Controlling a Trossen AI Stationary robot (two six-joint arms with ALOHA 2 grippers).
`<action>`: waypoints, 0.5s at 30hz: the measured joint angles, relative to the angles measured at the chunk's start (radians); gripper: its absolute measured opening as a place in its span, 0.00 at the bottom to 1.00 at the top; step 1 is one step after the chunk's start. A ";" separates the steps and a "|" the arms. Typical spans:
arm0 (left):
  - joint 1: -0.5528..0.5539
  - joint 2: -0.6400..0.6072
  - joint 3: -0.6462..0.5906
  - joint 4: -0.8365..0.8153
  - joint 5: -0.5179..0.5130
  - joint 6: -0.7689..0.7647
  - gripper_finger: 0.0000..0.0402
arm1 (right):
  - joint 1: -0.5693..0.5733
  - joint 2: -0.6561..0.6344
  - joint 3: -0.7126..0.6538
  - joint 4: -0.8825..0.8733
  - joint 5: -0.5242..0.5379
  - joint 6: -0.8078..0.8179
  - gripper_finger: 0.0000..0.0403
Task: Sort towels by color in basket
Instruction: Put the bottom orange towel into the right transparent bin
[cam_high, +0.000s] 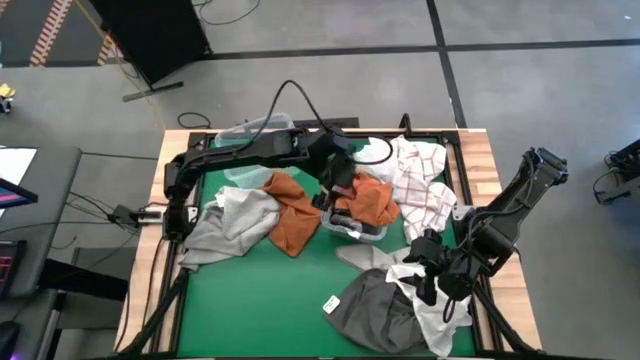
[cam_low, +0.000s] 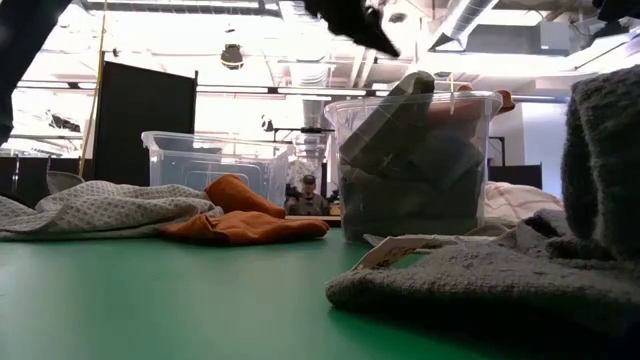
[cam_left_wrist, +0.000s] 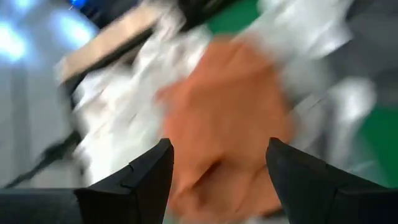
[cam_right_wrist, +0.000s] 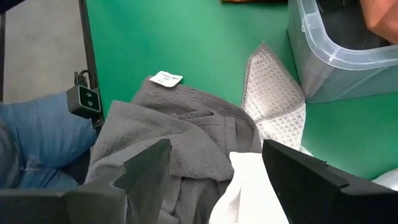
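My left gripper (cam_high: 333, 190) (cam_left_wrist: 217, 168) hangs open above a small clear bin (cam_high: 355, 230) (cam_low: 415, 160) that holds dark grey and orange cloth. A rust orange towel (cam_high: 372, 200) (cam_left_wrist: 230, 118) lies beyond its fingers, draped over the bin's far rim. A second orange towel (cam_high: 293, 218) and a light grey towel (cam_high: 232, 218) lie to the left of the bin. The red-checked white towel (cam_high: 420, 178) lies at the far right. My right gripper (cam_high: 440, 275) (cam_right_wrist: 214, 165) is open over a dark grey towel (cam_right_wrist: 180, 124) and a white towel (cam_right_wrist: 249, 186).
A larger clear bin (cam_high: 255, 135) (cam_low: 215, 160) stands at the table's far left. A light grey waffle cloth (cam_right_wrist: 273, 99) lies flat between the small bin and the dark grey towel. A person's blue trouser leg (cam_right_wrist: 37, 143) shows past the table's edge. Bare green mat (cam_high: 270, 300) lies near-left.
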 joint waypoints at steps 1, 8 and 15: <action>-0.002 0.000 0.000 0.008 0.068 -0.004 0.61 | 0.000 0.000 0.000 0.001 0.001 -0.006 0.74; -0.019 0.096 0.000 0.171 0.152 -0.072 0.58 | 0.000 0.000 0.000 0.001 0.021 -0.012 0.74; -0.016 0.219 0.000 0.240 0.142 -0.099 0.55 | 0.006 0.000 0.000 0.021 0.023 -0.012 0.74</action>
